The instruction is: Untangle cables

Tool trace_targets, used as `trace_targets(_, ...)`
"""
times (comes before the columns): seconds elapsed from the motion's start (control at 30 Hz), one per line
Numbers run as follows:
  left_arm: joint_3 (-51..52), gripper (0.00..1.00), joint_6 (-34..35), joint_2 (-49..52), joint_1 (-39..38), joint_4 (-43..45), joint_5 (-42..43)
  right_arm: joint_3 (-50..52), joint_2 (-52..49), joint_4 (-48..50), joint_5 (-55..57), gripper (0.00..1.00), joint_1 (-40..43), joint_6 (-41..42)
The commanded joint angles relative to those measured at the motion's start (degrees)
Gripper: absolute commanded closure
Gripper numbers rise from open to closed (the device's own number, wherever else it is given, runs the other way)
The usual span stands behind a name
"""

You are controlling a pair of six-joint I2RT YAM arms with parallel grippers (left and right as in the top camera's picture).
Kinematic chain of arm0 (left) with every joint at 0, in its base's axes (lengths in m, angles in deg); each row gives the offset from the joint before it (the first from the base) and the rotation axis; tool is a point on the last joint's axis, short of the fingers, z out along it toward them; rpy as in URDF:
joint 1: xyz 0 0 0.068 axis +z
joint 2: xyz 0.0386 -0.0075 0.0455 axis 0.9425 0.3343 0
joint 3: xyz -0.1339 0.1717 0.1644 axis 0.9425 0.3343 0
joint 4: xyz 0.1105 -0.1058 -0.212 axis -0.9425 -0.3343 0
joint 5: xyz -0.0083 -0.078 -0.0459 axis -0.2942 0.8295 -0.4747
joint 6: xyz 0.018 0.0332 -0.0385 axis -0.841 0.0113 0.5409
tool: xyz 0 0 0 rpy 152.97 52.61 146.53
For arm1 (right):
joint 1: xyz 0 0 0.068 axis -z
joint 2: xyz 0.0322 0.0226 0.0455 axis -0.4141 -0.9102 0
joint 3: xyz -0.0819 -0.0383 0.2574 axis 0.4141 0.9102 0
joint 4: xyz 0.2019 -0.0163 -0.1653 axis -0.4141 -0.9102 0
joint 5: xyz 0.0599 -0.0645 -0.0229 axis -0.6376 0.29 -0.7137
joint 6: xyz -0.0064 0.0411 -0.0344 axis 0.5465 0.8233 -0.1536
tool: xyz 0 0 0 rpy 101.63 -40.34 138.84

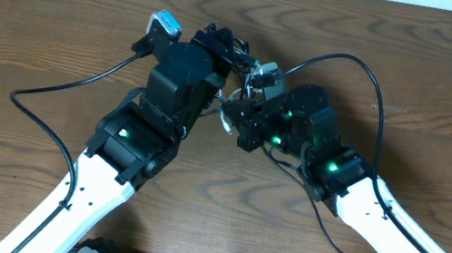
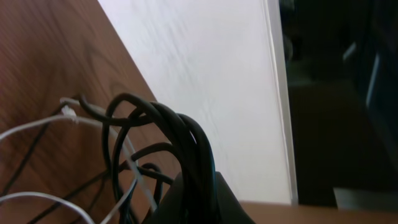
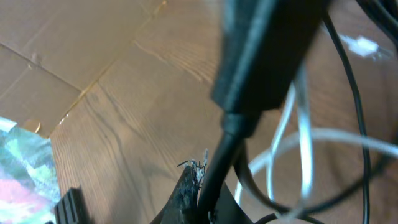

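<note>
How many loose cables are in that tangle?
2: the black cable, coiled in loops in the left wrist view, and the white cable, threading through those loops. Parts may be hidden.

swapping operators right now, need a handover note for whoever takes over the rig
Left gripper: shut on a bunched coil of the black cable.
Right gripper: shut on the black cable too, apparently near a plug end, close beside the left.
White cable: threaded among the black loops between the grippers; long black slack trails over the table.
Done: both grips taken.
Left: cords not yet separated; work the white one free.
</note>
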Motion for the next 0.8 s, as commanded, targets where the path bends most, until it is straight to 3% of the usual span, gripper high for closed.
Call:
trace_targets(0.0,-1.64,0.92,-0.66,-0.39,-0.44,0.09,-9.84,0.15,-0.11,-3.1,-1.4,0.99,-0.13,-0.5)
trace_targets(0.27,-1.64,0.92,-1.03,-0.37,-0.44,-0.2,-28.41,0.15,-0.11,-8.39,-6.86,0.99,-0.13,-3.52)
trace_targets(0.5,-1.64,0.92,-1.46,-0.37,-0.44,-0.22,-29.75,0.15,-0.11,-8.92,-7.61,0.99,-0.11,-3.5)
trace_targets(0.77,-1.64,0.92,-6.34,-0.39,-0.46,-0.2,-29.7,0.15,-0.11,-16.02,0.59,0.97,2.71,-0.28)
